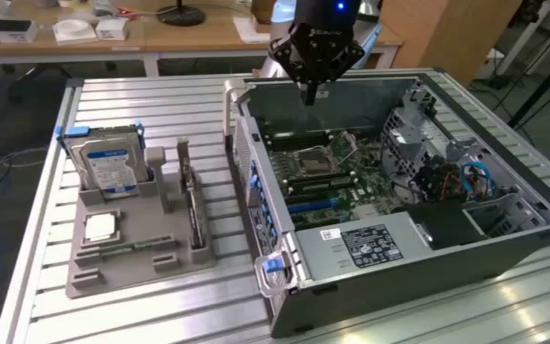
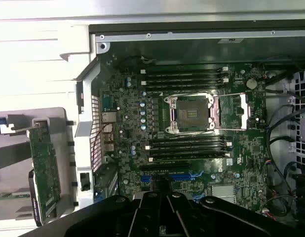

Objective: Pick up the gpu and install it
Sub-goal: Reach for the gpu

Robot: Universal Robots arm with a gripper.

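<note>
The gpu [image 1: 191, 204] stands on edge in a slot of the grey holder tray [image 1: 146, 269], on the exterior view's left of the open computer case [image 1: 371, 247]. In the wrist view the gpu [image 2: 44, 168] is a thin card with a green board face, beside the case wall. My gripper [image 1: 308, 99] hangs over the far end of the case interior, well away from the gpu. Its fingers are shut with nothing between them. From the wrist, the gripper [image 2: 160, 186] points down at the motherboard [image 2: 192, 123] near the blue expansion slots [image 2: 178, 176].
A silver hard drive [image 1: 111, 163] with a blue-white label stands at the tray's far end. A processor [image 1: 100, 228] and a memory stick [image 1: 132, 248] lie in the tray. Cables and drive cages [image 1: 447, 175] crowd the case's right side. A wooden desk [image 1: 160, 32] is behind.
</note>
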